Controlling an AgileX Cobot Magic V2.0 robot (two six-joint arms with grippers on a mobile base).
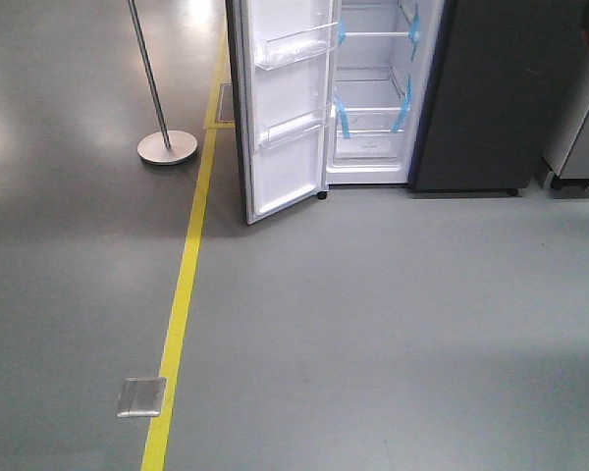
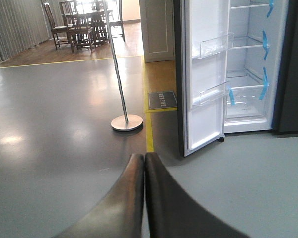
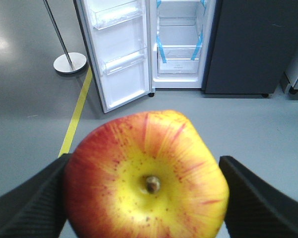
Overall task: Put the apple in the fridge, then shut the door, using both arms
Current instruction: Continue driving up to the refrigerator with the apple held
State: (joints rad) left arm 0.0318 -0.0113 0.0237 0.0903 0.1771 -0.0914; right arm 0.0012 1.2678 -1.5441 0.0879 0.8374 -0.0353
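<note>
Apple (image 3: 146, 176) pinched between the right fingers (image 3: 30, 208): one black ribbed pad bears on its left flank, the other on its right flank, both touching the skin. The stem dimple faces the right wrist camera. Skin is red and streaked at the rim, yellow with fine speckles around the short brown stem. The apple is held in the air above the floor (image 1: 373, 314), well apart from the fridge (image 1: 491, 88) far ahead.

Right arm: only the two pads show, reaching forward toward the fridge and looking slightly down on it.

Left fingers (image 2: 126, 198): pressed together, no gap between them, holding nothing. They are dark, smooth and curved, and point over the floor toward the open door.

Door (image 1: 285, 108): swung wide open to the left, with its white inner face toward the cameras. It carries two clear plastic bins (image 1: 294, 44), one above the other.

Fridge body is dark grey. The white interior has glass shelves (image 1: 373, 34) and blue tape strips (image 1: 341, 113) on both side walls.

Surroundings:
- The floor is grey, smooth and glossy with glare.
- A yellow line (image 1: 182, 294) runs from near to far, left of the door.
- A metal pole (image 1: 147, 59) on a round base stands far left of the line.
- A small metal plate (image 1: 141, 396) lies near, touching the line.
</note>
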